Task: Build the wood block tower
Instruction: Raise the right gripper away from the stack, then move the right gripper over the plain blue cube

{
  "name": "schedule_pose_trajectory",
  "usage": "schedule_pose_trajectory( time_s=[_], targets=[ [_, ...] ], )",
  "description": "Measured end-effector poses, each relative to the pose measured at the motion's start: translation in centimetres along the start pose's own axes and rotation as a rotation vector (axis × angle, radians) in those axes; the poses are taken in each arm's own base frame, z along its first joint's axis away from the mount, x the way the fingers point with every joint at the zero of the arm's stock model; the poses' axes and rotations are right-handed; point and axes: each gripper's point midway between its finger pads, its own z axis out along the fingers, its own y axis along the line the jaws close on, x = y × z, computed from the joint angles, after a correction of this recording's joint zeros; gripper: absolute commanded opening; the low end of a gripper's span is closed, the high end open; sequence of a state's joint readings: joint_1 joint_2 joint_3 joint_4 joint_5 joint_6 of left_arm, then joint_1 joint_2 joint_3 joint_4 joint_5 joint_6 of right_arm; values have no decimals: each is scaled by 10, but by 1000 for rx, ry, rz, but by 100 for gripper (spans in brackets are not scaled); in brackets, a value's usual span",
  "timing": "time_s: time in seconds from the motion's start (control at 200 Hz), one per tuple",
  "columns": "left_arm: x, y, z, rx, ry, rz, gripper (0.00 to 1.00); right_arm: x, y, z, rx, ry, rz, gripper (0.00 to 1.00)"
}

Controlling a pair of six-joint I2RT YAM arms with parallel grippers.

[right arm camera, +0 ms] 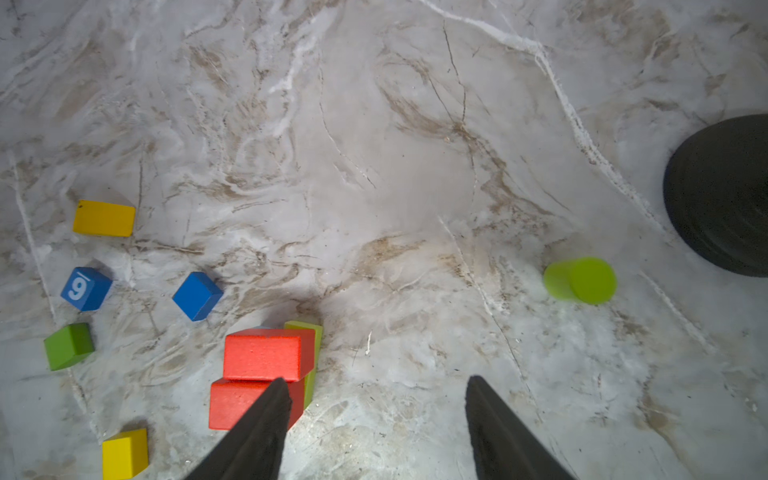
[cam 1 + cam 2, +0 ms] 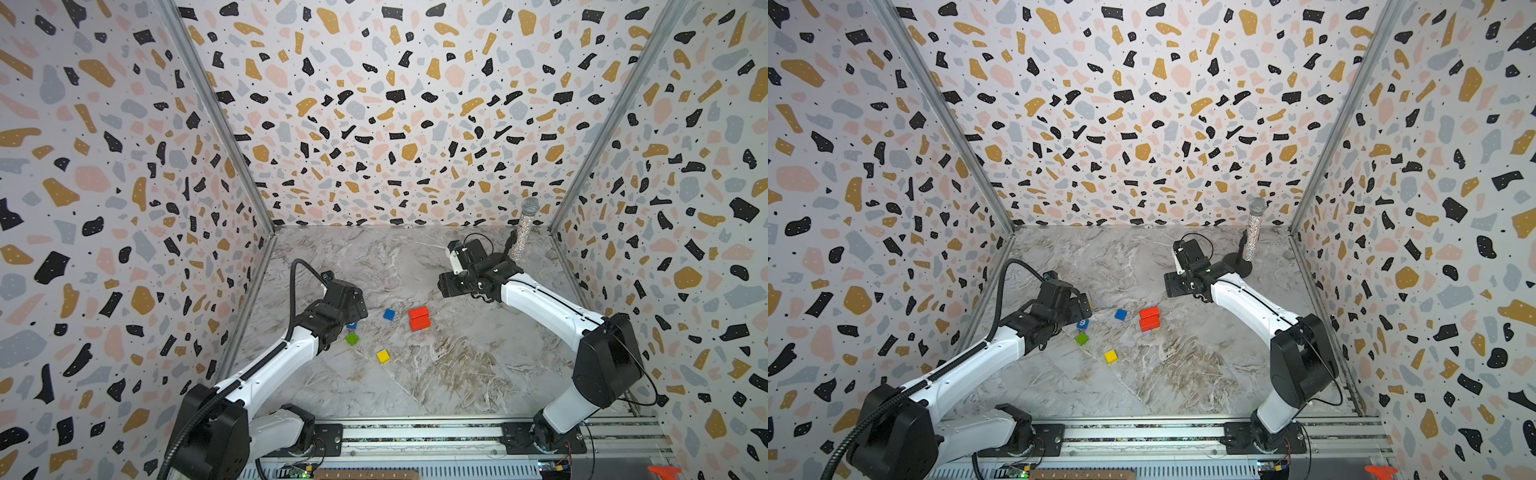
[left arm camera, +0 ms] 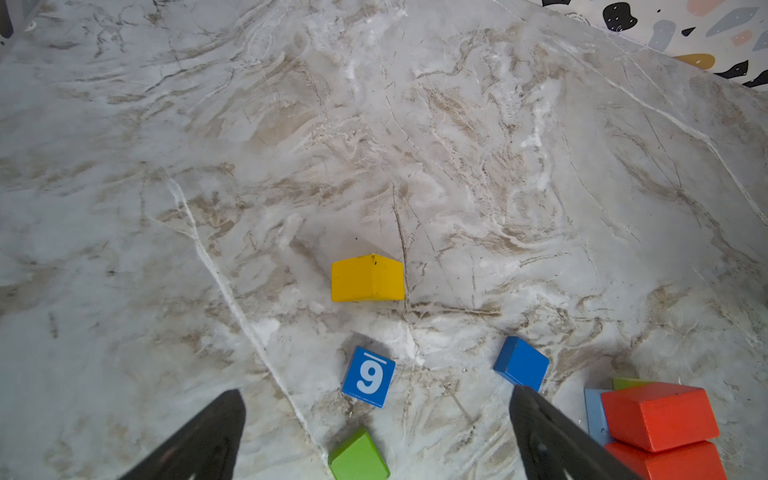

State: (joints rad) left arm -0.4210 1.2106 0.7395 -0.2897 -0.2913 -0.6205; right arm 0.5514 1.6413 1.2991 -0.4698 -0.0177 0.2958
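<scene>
The tower (image 2: 419, 319) stands near the middle of the marble worktop (image 2: 436, 374), showing two red bricks stacked. A lime-green block (image 1: 311, 332) and a sliver of light blue sit behind and under them. Both are mostly covered, so how they lie cannot be told.

The loose wood blocks lie to its left: a blue cube (image 2: 1121, 314) just beside it, then a "9" cube (image 2: 1083, 323), a green cube (image 2: 1081, 339) and, nearer the front, a yellow cube (image 2: 1111, 356). A yellow brick (image 3: 368, 278) shows only in the wrist views, hidden under the left arm from above. A green cylinder (image 1: 582, 280), blurred, stands upright near a black round stand (image 1: 719, 195); the right arm hides it from above.

The left claw (image 3: 376, 390) hangs over the "9" cube, spread wide and empty. The right claw (image 1: 377, 379) is spread and empty; one finger overlaps the lower red brick, and contact cannot be judged.
</scene>
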Motion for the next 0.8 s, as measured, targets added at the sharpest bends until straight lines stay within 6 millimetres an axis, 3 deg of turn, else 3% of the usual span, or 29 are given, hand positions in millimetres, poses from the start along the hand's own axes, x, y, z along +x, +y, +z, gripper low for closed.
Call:
schedule_pose_trajectory(
  time_s=[0.15,0.285,0.481,0.601,0.801],
  targets=[
    [-5,-2,2,7,-23,-12,100,2,10,11,-29,31,-44,67],
    [-6,1,3,2,-50,-40,100,-5,37,19,-87,31,-153,74],
    [5,21,3,-23,-78,-106,100,-1,74,26,-213,46,-302,75],
    [9,34,-2,-32,-104,-145,100,8,90,35,-254,63,-396,75],
    [6,39,-7,-18,-145,-182,100,23,116,50,-304,92,-535,69]
  ],
)
